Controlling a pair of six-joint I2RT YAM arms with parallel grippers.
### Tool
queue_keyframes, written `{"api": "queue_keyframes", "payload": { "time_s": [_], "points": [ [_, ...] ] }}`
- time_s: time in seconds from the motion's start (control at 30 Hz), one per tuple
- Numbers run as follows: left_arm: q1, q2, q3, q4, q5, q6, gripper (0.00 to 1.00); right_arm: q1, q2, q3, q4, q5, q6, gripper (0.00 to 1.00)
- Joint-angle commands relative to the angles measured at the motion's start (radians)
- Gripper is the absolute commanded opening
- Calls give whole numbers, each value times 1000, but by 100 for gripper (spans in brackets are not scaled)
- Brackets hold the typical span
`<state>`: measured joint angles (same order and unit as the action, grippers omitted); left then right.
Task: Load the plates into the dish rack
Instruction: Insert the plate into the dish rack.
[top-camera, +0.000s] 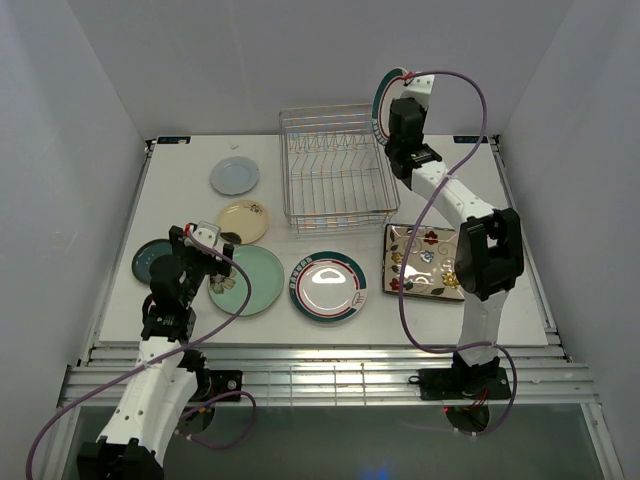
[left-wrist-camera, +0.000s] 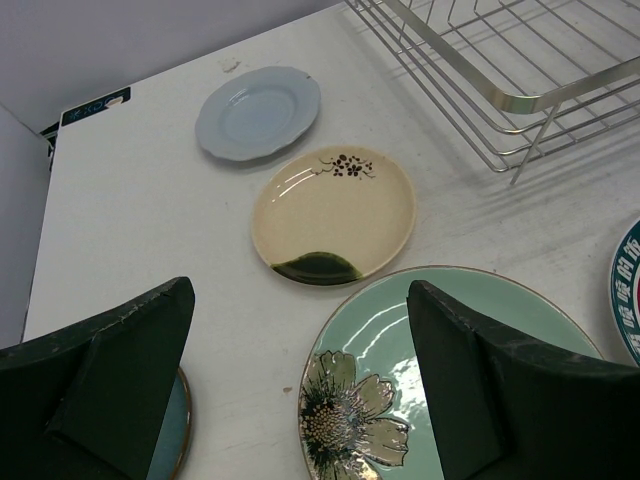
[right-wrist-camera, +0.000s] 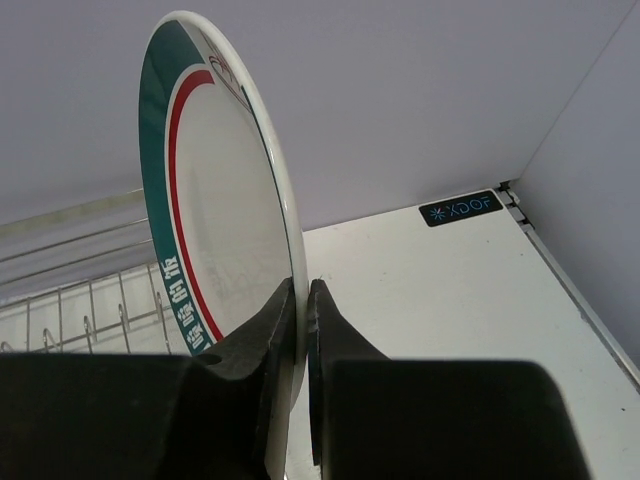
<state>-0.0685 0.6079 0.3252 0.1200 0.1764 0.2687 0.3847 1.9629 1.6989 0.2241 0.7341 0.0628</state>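
1 white plate with a teal and red rim (right-wrist-camera: 215, 200) stands on edge in the air, above the far right corner of the dish rack (top-camera: 335, 112). Its lower rim is pinched between the clenched fingers of the right gripper (right-wrist-camera: 302, 290). The rack is a silver wire basket with upright prongs, and it sits at the far middle of the white table (top-camera: 500, 200).

6 more plates lie flat on the table. A second teal-and-red-rimmed plate (top-camera: 328, 286) lies on the near side of the rack, with the square floral plate (top-camera: 425, 262) just to its right and the large pale green plate (top-camera: 250, 280) just to its left. The cream plate (left-wrist-camera: 335, 215) lies beyond the green one, by the rack's near left corner, and the blue-grey plate (left-wrist-camera: 258, 110) lies farther still. The dark teal plate (top-camera: 150, 258) is left of the green one, partly hidden by the left arm.

The left gripper (left-wrist-camera: 300, 290) hovers well above the table, between the dark teal and green plates, jaws spread wide, released, grasping nothing
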Motion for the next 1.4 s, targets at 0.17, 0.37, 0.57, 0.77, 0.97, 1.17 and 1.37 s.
{"api": "queue_keyframes", "payload": {
  "time_s": [0.17, 0.37, 0.57, 0.77, 0.97, 1.17, 1.37],
  "points": [
    [-4, -42, 20, 10, 0, 4, 98, 25, 22, 103, 93, 110, -176, 8],
    [-4, -42, 17, 7, 18, 12, 98, 63, 68, 156, 118, 126, -253, 8],
    [-4, -34, 18, 6, 23, 9, 98, 80, 114, 199, 138, 134, -305, 8],
    [-4, -40, 21, 1, 20, 10, 98, 95, 142, 234, 127, 131, -325, 8],
    [-4, -40, 21, -2, 18, 10, 98, 106, 180, 255, 113, 148, -336, 8],
    [-4, -34, 21, 0, 17, 14, 98, 112, 243, 318, 90, 160, -348, 8],
    [-4, -30, 21, 1, 15, 15, 98, 118, 295, 364, 64, 163, -345, 8]
  ]
}}
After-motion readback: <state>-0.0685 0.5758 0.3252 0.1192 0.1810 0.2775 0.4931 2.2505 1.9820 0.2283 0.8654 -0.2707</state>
